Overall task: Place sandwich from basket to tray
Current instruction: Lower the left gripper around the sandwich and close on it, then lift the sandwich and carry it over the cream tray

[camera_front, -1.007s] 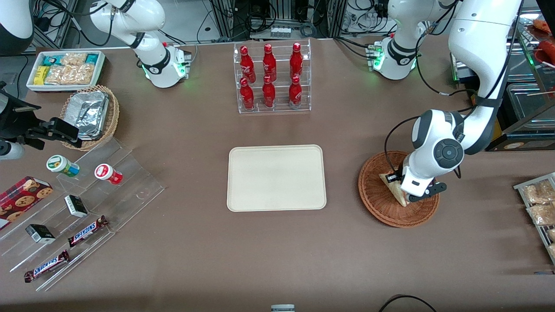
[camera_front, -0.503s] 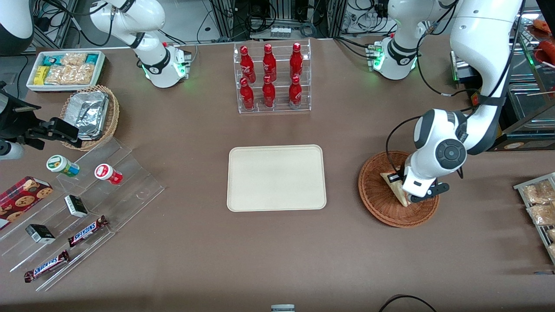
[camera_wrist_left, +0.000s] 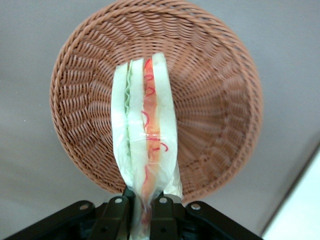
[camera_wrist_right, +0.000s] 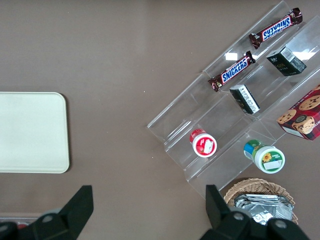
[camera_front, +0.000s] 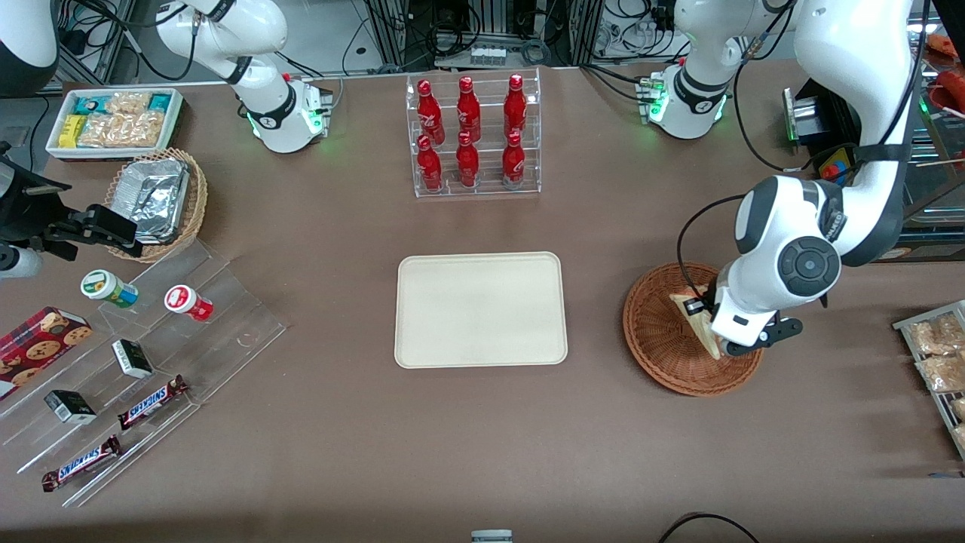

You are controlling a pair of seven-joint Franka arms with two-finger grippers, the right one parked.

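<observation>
My left gripper (camera_front: 716,332) is shut on the clear-wrapped sandwich (camera_front: 697,320) and holds it lifted above the reddish-brown wicker basket (camera_front: 660,343). In the left wrist view the sandwich (camera_wrist_left: 145,135) hangs from the black fingers (camera_wrist_left: 117,215), its red and green filling edge facing the camera, with the basket (camera_wrist_left: 210,100) below it and nothing else in it. The cream tray (camera_front: 481,309) lies bare at the table's middle, beside the basket toward the parked arm's end; it also shows in the right wrist view (camera_wrist_right: 30,132).
A clear rack of red bottles (camera_front: 473,136) stands farther from the front camera than the tray. A wire rack of snack packets (camera_front: 938,354) sits at the working arm's end. Clear stepped shelves (camera_front: 151,362) with snacks, a foil-filled basket (camera_front: 158,200) and a white bin (camera_front: 113,121) lie toward the parked arm's end.
The left gripper has risen with the sandwich held in it and shifted slightly toward the working arm's end; the sandwich now hangs clear above the basket floor.
</observation>
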